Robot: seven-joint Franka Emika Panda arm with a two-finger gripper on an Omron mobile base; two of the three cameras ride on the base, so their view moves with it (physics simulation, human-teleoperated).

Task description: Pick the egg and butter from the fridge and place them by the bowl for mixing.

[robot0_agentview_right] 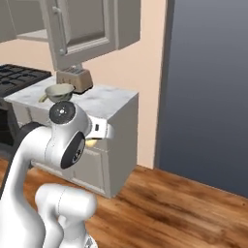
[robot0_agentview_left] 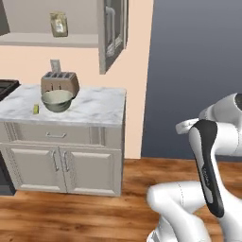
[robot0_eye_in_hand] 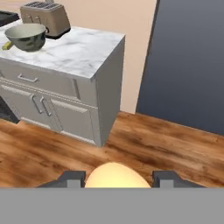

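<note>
Left base view: a white marble-topped bench (robot0_agentview_left: 94, 111) on pale cabinet doors stands at the left. On it rests the round pale beige-grey bowl (robot0_agentview_left: 57, 100), a little in front of a brown slotted toaster (robot0_agentview_left: 60, 82). The small yellow block of butter (robot0_agentview_left: 35, 109) lies on the bench just left of the bowl.

Right base view: the bowl (robot0_agentview_right: 59, 91) sits on the far bench, near the toaster (robot0_agentview_right: 74, 78). A dark grey-blue panel (robot0_agentview_right: 208, 92) fills the right.

Hand view: the end effector (robot0_eye_in_hand: 117, 178) pinches a smooth tan egg (robot0_eye_in_hand: 116, 176) between its two dark fingertips (robot0_eye_in_hand: 72, 178), above the wooden floor (robot0_eye_in_hand: 144, 144). The bowl (robot0_eye_in_hand: 26, 36) and butter (robot0_eye_in_hand: 7, 45) are at the far left on the bench.
</note>
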